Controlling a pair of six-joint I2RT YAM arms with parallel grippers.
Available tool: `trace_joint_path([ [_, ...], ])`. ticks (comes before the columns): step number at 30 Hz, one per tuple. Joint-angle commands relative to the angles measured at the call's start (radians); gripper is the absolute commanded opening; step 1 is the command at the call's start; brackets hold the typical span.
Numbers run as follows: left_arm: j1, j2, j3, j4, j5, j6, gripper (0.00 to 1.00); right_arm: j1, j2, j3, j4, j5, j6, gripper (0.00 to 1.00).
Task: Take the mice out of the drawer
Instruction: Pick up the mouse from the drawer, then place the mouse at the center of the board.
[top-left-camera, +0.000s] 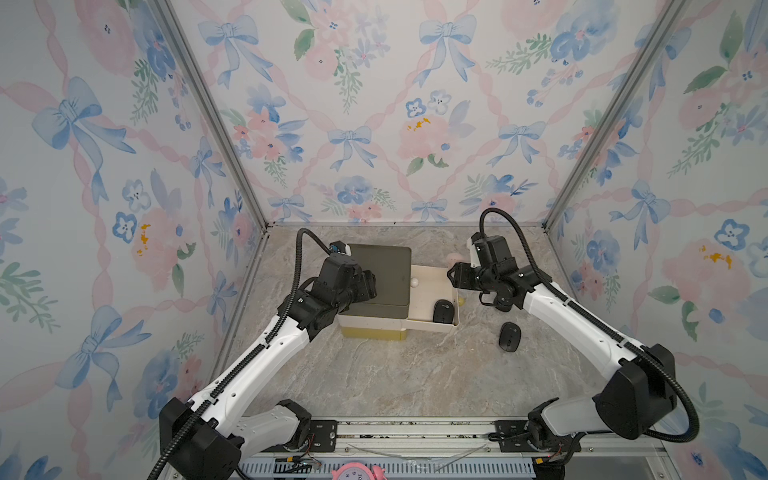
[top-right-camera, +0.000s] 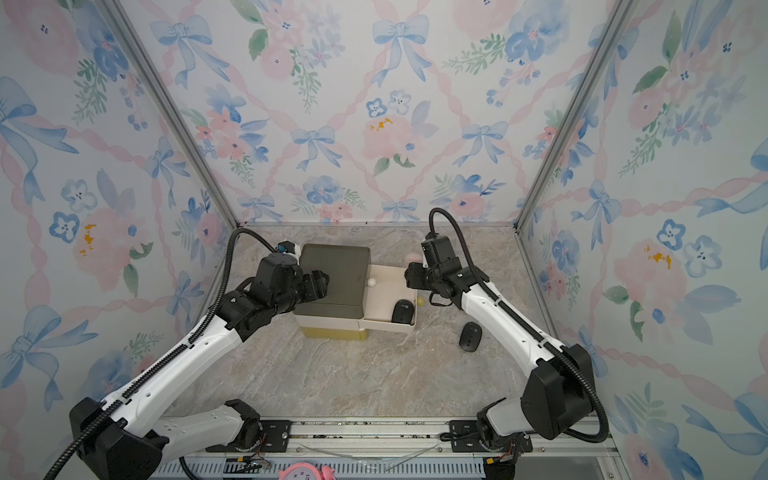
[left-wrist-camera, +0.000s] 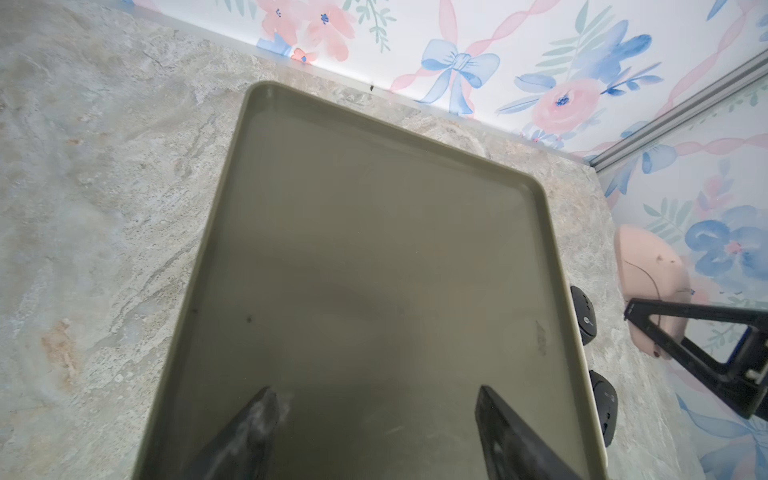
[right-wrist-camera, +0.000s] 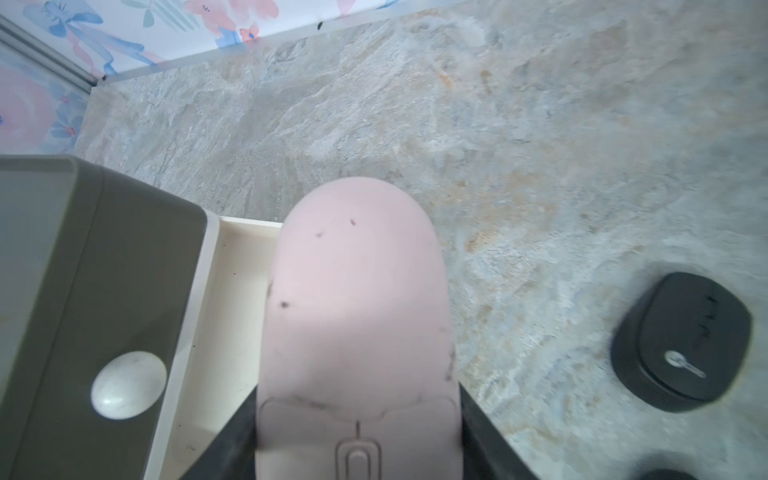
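Observation:
My right gripper (right-wrist-camera: 359, 415) is shut on the pale pink mouse (right-wrist-camera: 357, 291). It holds the mouse above the far end of the pulled-out cream drawer (top-left-camera: 432, 272) and the table beside it. One black mouse (top-left-camera: 443, 311) lies in the drawer's near corner. Another black mouse (top-left-camera: 510, 336) lies on the table to the right, and it also appears in the right wrist view (right-wrist-camera: 681, 340). In both top views a little of the pink mouse (top-right-camera: 411, 258) shows behind the right gripper (top-right-camera: 411, 276). My left gripper (left-wrist-camera: 376, 395) is open over the cabinet's olive-green top (left-wrist-camera: 374, 249) with nothing between its fingers.
The drawer cabinet (top-left-camera: 374, 328) stands mid-table, with a white knob (right-wrist-camera: 129, 384) on its front. Two black mice (left-wrist-camera: 584, 316) (left-wrist-camera: 604, 411) show past the top's right rim. Floral walls close in the back and both sides. A pink clock (top-left-camera: 359, 471) sits at the front rail.

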Motion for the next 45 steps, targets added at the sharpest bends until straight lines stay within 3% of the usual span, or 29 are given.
trace_joint_path([
  [1, -0.028, -0.024, 0.044, -0.032, 0.052, 0.039, 0.77, -0.062, -0.059, -0.087, -0.095, 0.021, 0.018, 0.56],
  [5, -0.06, -0.024, 0.058, -0.032, 0.06, 0.047, 0.77, -0.129, -0.11, -0.195, -0.104, 0.025, 0.009, 0.57],
  [11, -0.115, -0.002, 0.08, -0.033, 0.042, 0.042, 0.77, -0.149, -0.08, -0.333, -0.04, 0.034, 0.018, 0.57],
  [21, -0.145, 0.029, 0.103, -0.032, 0.007, 0.037, 0.77, -0.154, 0.096, -0.348, 0.04, 0.041, 0.033, 0.57],
  [27, -0.145, 0.026, 0.103, -0.032, -0.013, 0.037, 0.77, -0.154, 0.116, -0.346, 0.025, 0.057, 0.022, 0.65],
  [32, -0.145, 0.023, 0.106, -0.03, -0.024, 0.042, 0.77, -0.157, 0.033, -0.322, -0.031, 0.087, 0.006, 0.72],
  [37, -0.143, 0.012, 0.101, -0.031, -0.04, 0.049, 0.78, -0.133, -0.103, -0.22, -0.165, 0.093, -0.002, 0.72],
  [45, -0.096, -0.018, 0.048, -0.031, 0.003, 0.042, 0.78, 0.072, -0.078, -0.022, -0.312, 0.105, 0.052, 0.72],
])
